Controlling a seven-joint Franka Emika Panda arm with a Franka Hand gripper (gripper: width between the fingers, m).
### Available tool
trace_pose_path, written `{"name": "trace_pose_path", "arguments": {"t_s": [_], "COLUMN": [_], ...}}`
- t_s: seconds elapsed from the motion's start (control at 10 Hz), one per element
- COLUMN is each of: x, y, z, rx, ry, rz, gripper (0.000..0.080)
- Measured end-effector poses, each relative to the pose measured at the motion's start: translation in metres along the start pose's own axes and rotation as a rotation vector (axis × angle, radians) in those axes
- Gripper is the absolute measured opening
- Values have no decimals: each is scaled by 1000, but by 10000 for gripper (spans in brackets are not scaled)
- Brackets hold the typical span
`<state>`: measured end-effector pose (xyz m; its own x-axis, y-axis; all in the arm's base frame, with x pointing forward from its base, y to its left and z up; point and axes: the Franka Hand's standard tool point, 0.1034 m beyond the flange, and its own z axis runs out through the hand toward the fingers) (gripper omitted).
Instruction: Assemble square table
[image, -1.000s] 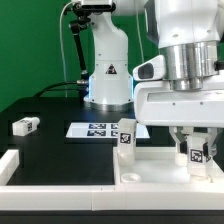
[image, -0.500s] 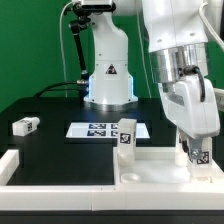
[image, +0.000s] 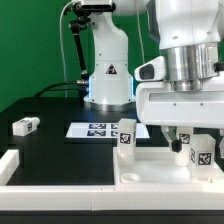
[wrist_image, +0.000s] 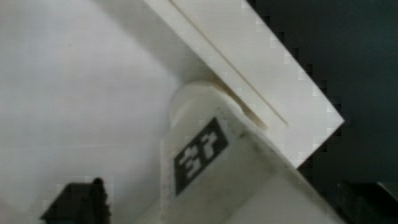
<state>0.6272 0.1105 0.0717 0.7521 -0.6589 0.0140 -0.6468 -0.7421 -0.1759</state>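
Note:
The white square table top (image: 160, 165) lies at the exterior view's lower right. One white leg (image: 126, 137) with a tag stands at its far left corner. A second tagged leg (image: 203, 156) stands at its right corner, by the rim. My gripper (image: 196, 146) hangs straight over this second leg with its fingers on either side. In the wrist view the leg (wrist_image: 214, 150) fills the middle next to the top's rim (wrist_image: 249, 70). One dark finger (wrist_image: 75, 203) stands apart from the leg, so my gripper (wrist_image: 217, 208) is open. A third leg (image: 25, 126) lies loose at the left.
The marker board (image: 100, 129) lies flat behind the table top. A white border rail (image: 12, 165) runs along the front left of the black table. The robot's base (image: 108, 70) stands at the back, against a green backdrop.
The wrist turned about its vertical axis half a second ago and has turned back to face front. The leg under the gripper stays at the right corner.

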Motion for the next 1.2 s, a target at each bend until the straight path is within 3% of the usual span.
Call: {"name": "trace_pose_path", "arguments": {"t_s": [0.2, 0.3, 0.4, 0.5, 0.6, 0.7, 0.8, 0.9, 1.1, 1.2], "x": [0, -4, -5, -4, -4, -4, -5, -5, -5, -6], "y": [0, -5, -7, -5, -5, -5, -5, -5, -4, -5], "z": [-1, -3, -3, -2, -2, -2, -1, -1, -1, -3], "rx": [-5, -25, -27, -29, -30, -30, -27, -26, -27, -48], "ry": [3, 15, 15, 15, 15, 14, 14, 14, 8, -12], "rz": [-200, -453, -524, -490, -490, -484, -389, -329, -130, 76], "gripper": [649, 649, 649, 599, 599, 422, 422, 288, 288, 288]}}
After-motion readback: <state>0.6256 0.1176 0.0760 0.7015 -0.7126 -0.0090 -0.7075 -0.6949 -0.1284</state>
